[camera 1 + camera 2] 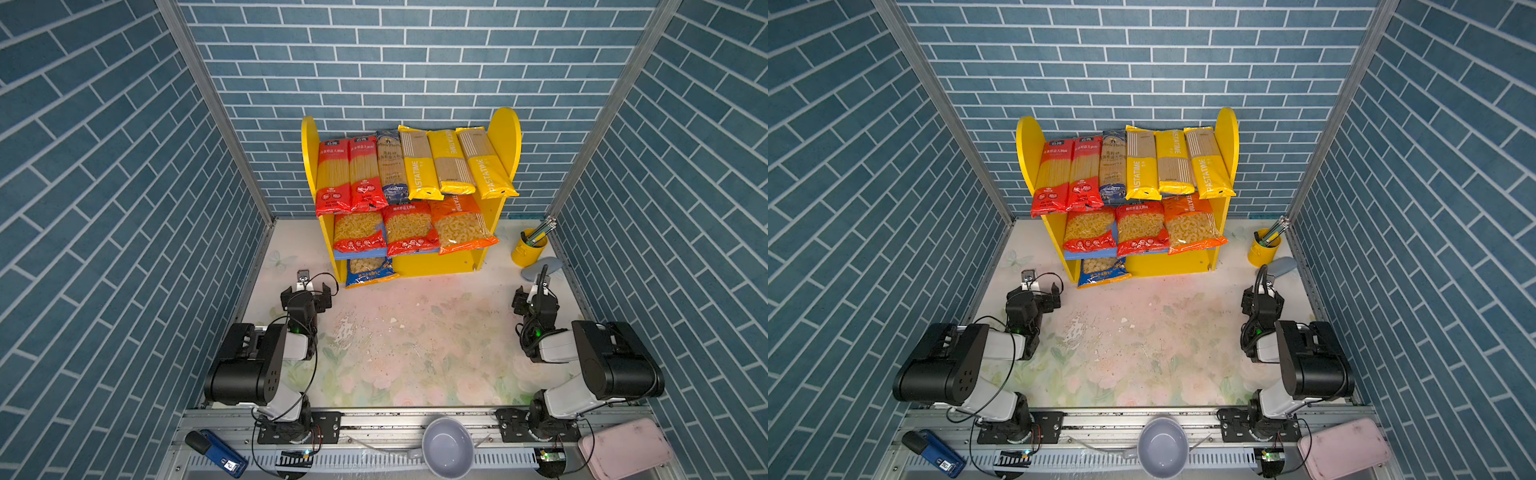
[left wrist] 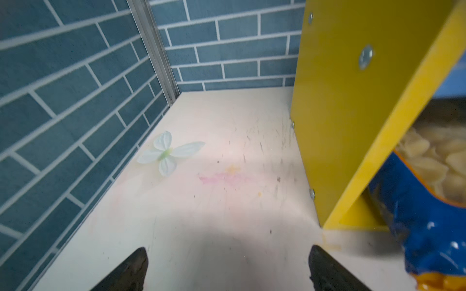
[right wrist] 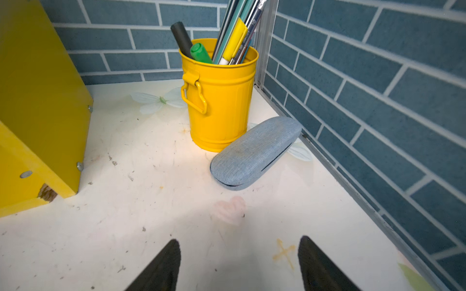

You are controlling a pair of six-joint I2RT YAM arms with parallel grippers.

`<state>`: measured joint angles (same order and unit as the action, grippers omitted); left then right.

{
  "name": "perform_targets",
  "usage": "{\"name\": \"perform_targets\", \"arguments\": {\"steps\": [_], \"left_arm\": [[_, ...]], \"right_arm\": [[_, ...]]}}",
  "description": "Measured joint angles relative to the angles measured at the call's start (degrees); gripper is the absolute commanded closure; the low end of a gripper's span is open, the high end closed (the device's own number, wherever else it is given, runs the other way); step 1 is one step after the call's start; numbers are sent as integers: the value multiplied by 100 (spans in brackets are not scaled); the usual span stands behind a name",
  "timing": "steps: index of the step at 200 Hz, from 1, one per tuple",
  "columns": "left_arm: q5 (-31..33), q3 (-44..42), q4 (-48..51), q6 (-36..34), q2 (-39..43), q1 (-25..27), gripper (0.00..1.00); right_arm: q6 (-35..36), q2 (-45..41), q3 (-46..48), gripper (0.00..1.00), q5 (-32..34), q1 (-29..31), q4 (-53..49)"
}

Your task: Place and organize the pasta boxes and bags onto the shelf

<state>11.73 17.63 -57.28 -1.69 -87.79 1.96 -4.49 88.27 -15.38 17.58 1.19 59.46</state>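
The yellow shelf [image 1: 505, 137] stands against the back wall. Its upper board carries two red spaghetti packs [image 1: 332, 178], a dark-blue one [image 1: 390, 166] and three yellow ones [image 1: 451, 162]. Two red short-pasta bags [image 1: 359, 230] and an orange bag [image 1: 461, 224] lie on the lower board. A blue-orange bag [image 1: 370, 272] sticks out beneath it at the left, next to the side panel [image 2: 340, 100]. My left gripper [image 1: 307, 291] is open and empty above the table, left of that bag [image 2: 428, 226]. My right gripper [image 1: 534, 291] is open and empty, right of the shelf [image 3: 37, 88].
A yellow pen cup [image 3: 219, 100] and a grey-blue glasses case [image 3: 254, 151] sit in the back right corner, just ahead of my right gripper. On the front rail lie a grey bowl [image 1: 449, 446], a pink tray [image 1: 623, 449] and a blue device [image 1: 216, 451].
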Motion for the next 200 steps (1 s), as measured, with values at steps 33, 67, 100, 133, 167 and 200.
{"name": "perform_targets", "arguments": {"steps": [33, 67, 100, 133, 167, 200], "left_arm": [[-7, 70, 0, 39, 4, -17, 0], [-2, 70, 2, 42, 4, -17, 0], [-9, 81, 105, 39, 4, -17, 0], [-46, 160, 267, 37, 4, -17, 0], [-59, 175, 345, 39, 4, -17, 0], [-79, 175, 363, 37, 4, -17, 0]], "right_arm": [[-118, -7, -339, 1, -262, -251, -350], [-125, -7, -361, 1, -356, -271, -503], [-125, -7, -361, 1, -391, -271, -507], [-125, -7, -361, 1, -393, -271, -509], [-125, -7, -363, 1, -393, -271, -562], [-125, -7, -363, 1, -393, -271, -616]]}}
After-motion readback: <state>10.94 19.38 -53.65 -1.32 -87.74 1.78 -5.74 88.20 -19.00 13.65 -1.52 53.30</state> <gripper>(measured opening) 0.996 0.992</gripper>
